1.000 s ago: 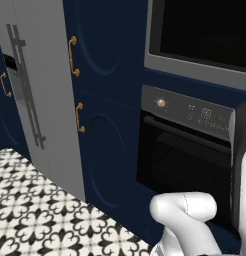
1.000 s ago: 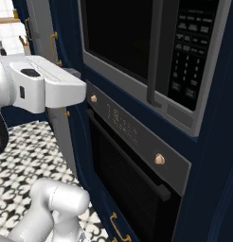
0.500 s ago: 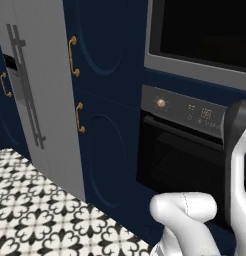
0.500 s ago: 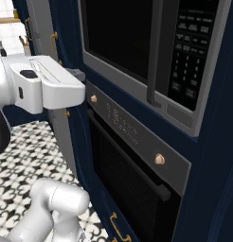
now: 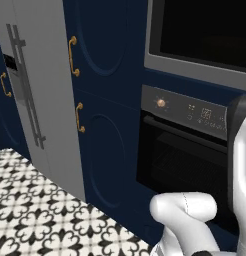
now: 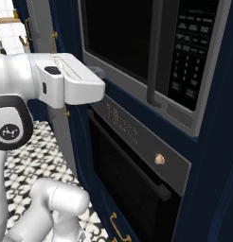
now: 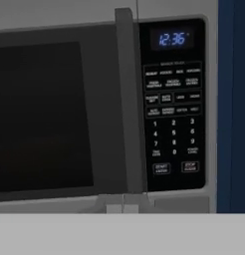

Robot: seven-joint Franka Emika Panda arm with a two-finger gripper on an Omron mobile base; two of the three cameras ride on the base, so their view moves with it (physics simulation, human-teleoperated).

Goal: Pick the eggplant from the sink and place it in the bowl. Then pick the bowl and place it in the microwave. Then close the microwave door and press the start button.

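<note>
The microwave door (image 7: 50,114) is closed, its black glass dark and its grey handle (image 7: 125,99) upright beside the control panel (image 7: 173,104). The panel's clock glows blue and the start button (image 7: 161,168) sits in its bottom row. My gripper (image 7: 122,203) is shut with nothing in it, its tips pointing at the microwave's lower frame, a short way off. From the right base view the gripper (image 6: 98,72) hangs just in front of the door (image 6: 118,38), at its lower left corner. The eggplant, bowl and sink are out of view.
A black oven (image 6: 132,175) with a brass knob (image 6: 159,159) sits right under the microwave. Navy cabinet doors with brass handles (image 5: 72,56) and a tall grey fridge (image 5: 30,90) stand to the left. Patterned tile floor (image 5: 40,220) lies below.
The hand has moved a little closer to the microwave front. The gripper has stayed shut and the door has stayed closed.
</note>
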